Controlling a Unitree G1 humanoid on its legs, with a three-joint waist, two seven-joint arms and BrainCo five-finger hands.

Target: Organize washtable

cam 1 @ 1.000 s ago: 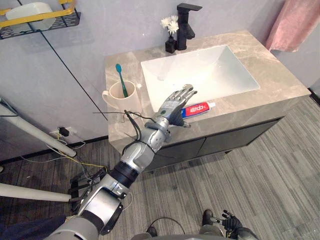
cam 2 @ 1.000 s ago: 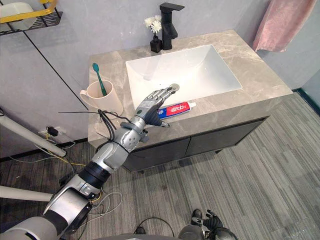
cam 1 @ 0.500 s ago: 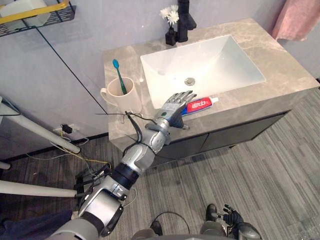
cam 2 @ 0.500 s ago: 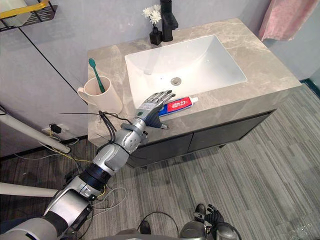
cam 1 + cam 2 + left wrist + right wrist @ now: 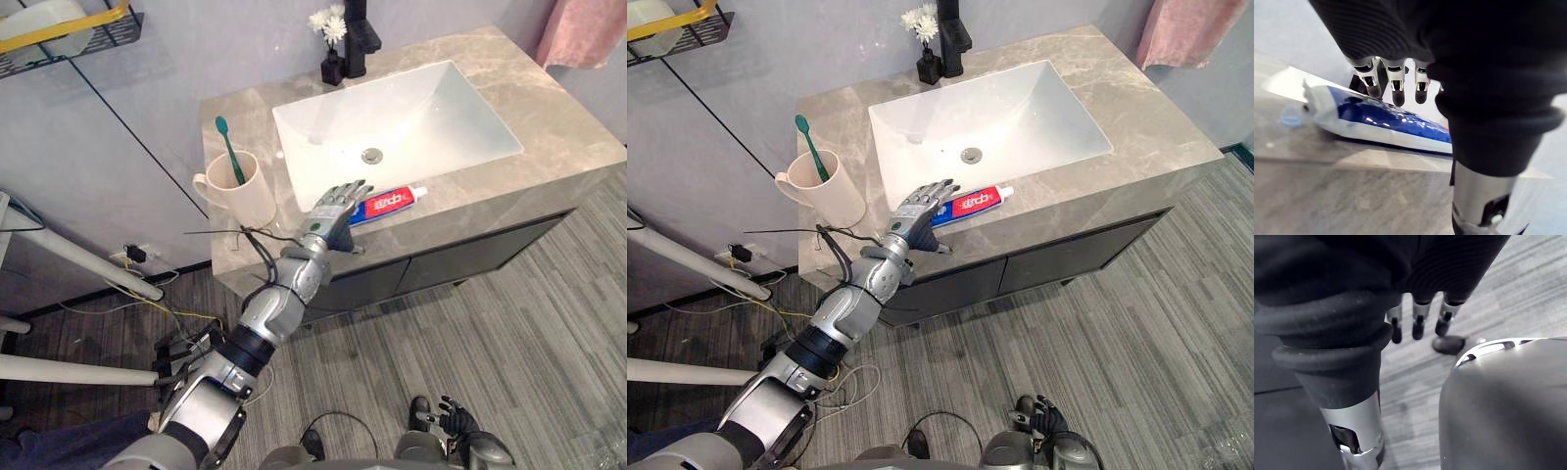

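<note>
You have little margin where the toothpaste tube (image 5: 390,203) lies: it sits on the narrow front strip of the counter (image 5: 558,127), at the sink's (image 5: 431,117) 6 o'clock, with the basin rim on one side and the counter's front edge on the other. Its white cap points toward 3 o'clock, and bare stone runs on past it that way. At the sink's 9 o'clock a cup (image 5: 238,186) holding a green toothbrush (image 5: 227,147) stands near the counter's left edge, apart from the tube. The right side of the counter, at 3 o'clock from the basin, is the widest free area.

The tube's blue tail end is covered by your left hand (image 5: 333,208) in the head views. In the left wrist view the fingertips (image 5: 1398,95) hang just over that blue end, but you cannot tell whether they touch it. The tap (image 5: 358,29), at the basin's 12 o'clock, is cut off by the frame edge, with a small flower vase (image 5: 330,54) just at its 9 o'clock.

Your left arm reaches up from 7 o'clock, fingers straight and spread, grasping nothing. Your right hand (image 5: 1418,325) hangs over the floor, fingers loose.
</note>
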